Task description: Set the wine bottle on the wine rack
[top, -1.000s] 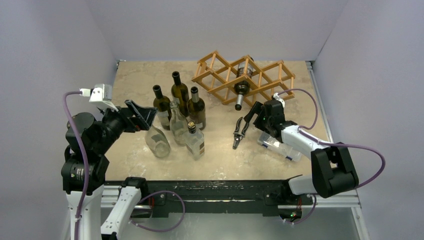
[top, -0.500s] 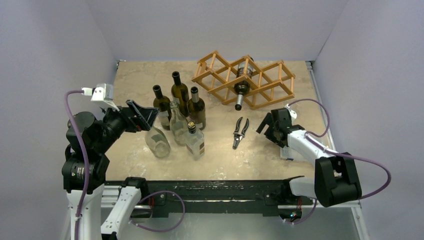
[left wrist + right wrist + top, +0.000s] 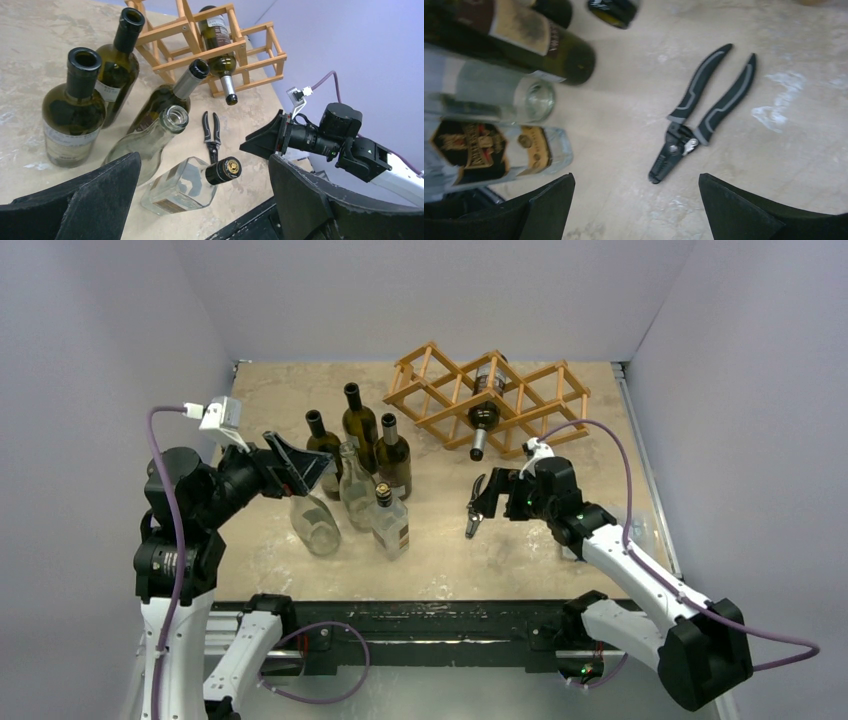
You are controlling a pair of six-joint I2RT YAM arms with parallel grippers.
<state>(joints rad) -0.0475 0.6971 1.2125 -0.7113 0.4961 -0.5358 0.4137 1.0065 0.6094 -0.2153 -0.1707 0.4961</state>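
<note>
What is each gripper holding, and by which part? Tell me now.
Nothing is held. The left gripper stands open beside the bottles; the right gripper stands open above the pliers, which lie untouched on the table.

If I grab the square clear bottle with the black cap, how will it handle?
The square bottle looks like empty clear glass, so probably light but smooth and breakable. Its flat sides should keep it from rolling. It stands close beside a round clear bottle, so a sideways push may knock that one.
</note>
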